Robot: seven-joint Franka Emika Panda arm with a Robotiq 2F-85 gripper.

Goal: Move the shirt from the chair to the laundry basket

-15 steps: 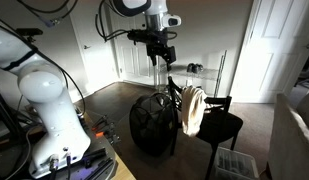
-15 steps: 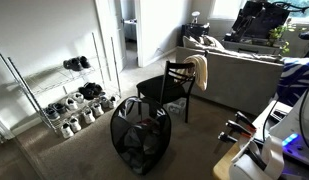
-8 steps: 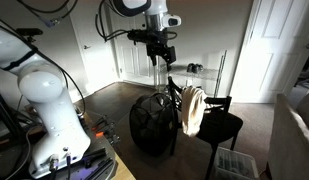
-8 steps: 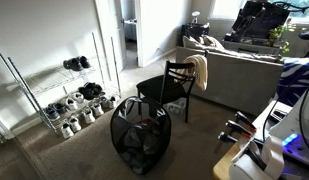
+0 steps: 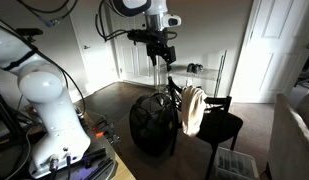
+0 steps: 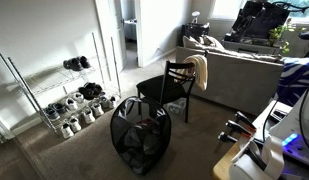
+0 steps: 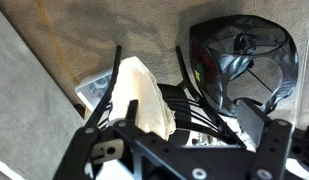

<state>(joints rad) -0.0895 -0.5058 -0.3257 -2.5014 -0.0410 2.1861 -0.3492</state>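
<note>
Laundry basket (image 5: 149,126) stands on the carpet just beside the chair. Gripper (image 5: 164,60) hangs high above the basket's rim (jaws open). Shirt (image 5: 192,110) is draped over the back rail of the chair (image 5: 223,127), well below the gripper.

Pretty clearly somebody's home, living-room area. In an exterior view there's a wire shoe rack (image 6: 49,95) loaded with shoes at about 9 o'clock, a grey sofa (image 6: 249,85) over at 2 o'clock, beige carpet (image 6: 54,155) across the whole floor, and an open doorway (image 6: 129,35) at 12. A black chair (image 6: 164,90) with a cream shirt (image 6: 198,70) draped over its back stands mid-room, and a black laundry basket (image 6: 139,135) sits near it at 6 o'clock. White panelled doors (image 5: 266,50) show at 2 o'clock in an exterior view too.
</note>
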